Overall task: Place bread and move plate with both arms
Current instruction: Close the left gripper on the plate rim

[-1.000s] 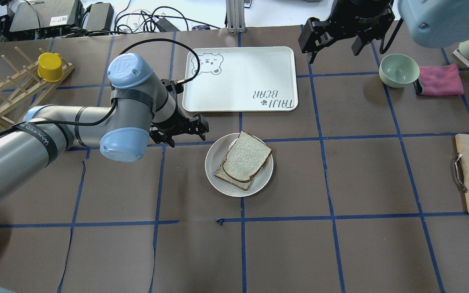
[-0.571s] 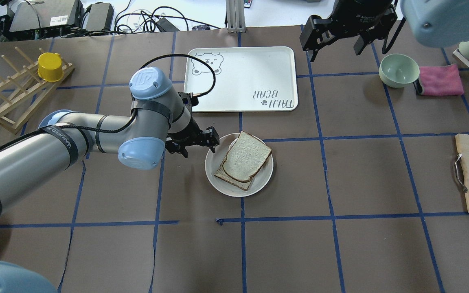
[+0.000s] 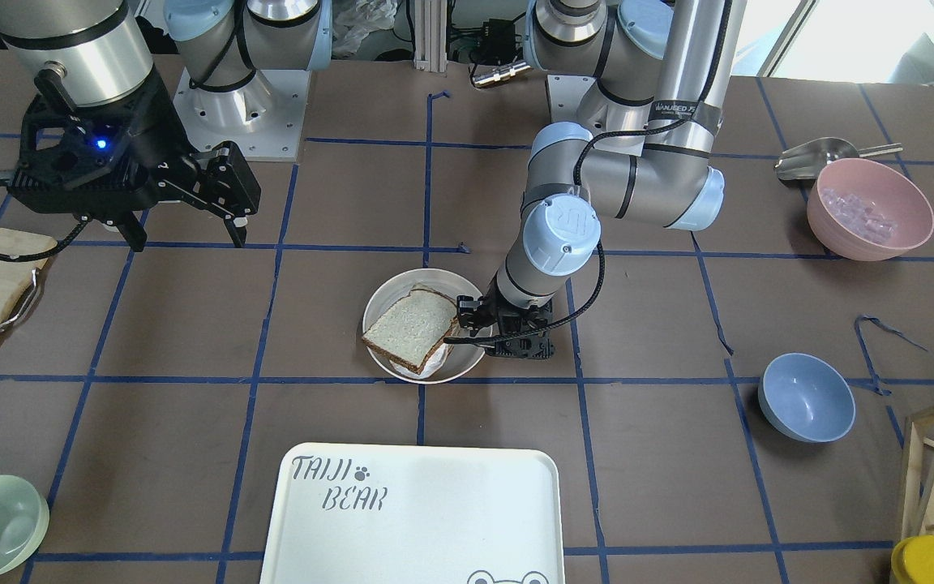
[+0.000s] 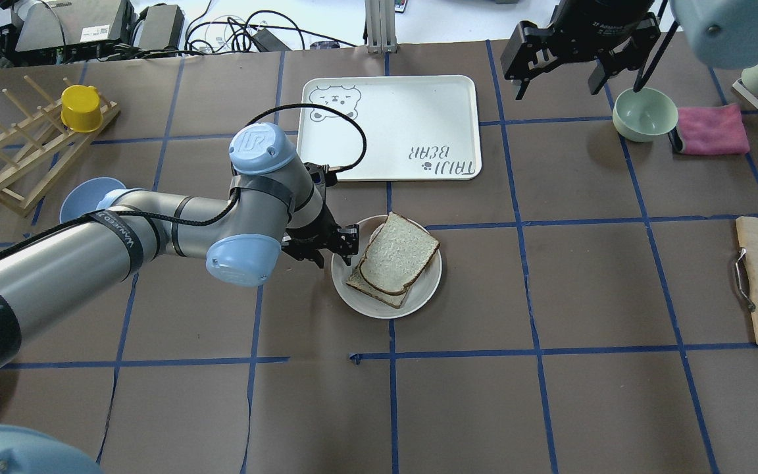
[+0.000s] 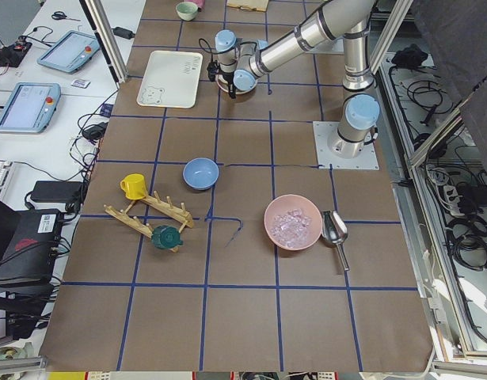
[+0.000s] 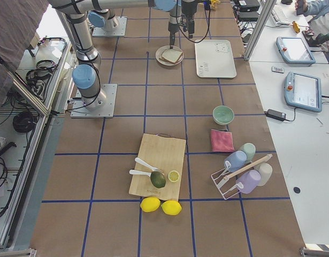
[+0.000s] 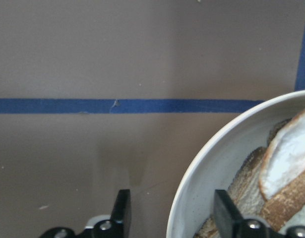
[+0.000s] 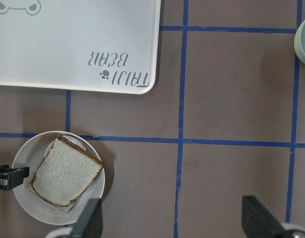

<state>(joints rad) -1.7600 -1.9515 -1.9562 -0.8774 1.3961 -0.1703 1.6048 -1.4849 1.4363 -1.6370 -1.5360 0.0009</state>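
Leftmost, left gripper (image 4: 341, 249) down low at the left rim of the plate (image 4: 379, 308) — jaws open, straddling that rim, one finger outside over the table, one inside over the dish, gripping nothing; contact with the rim not discernible. Centre, on the plate: bread (image 4: 397, 253), lying askew atop a tanner slice (image 4: 369, 284). Just beyond, tray (image 4: 385, 125). Far right, right gripper (image 4: 558, 74) high above the table — jaws wide apart, empty, near a green bowl (image 4: 644, 113).
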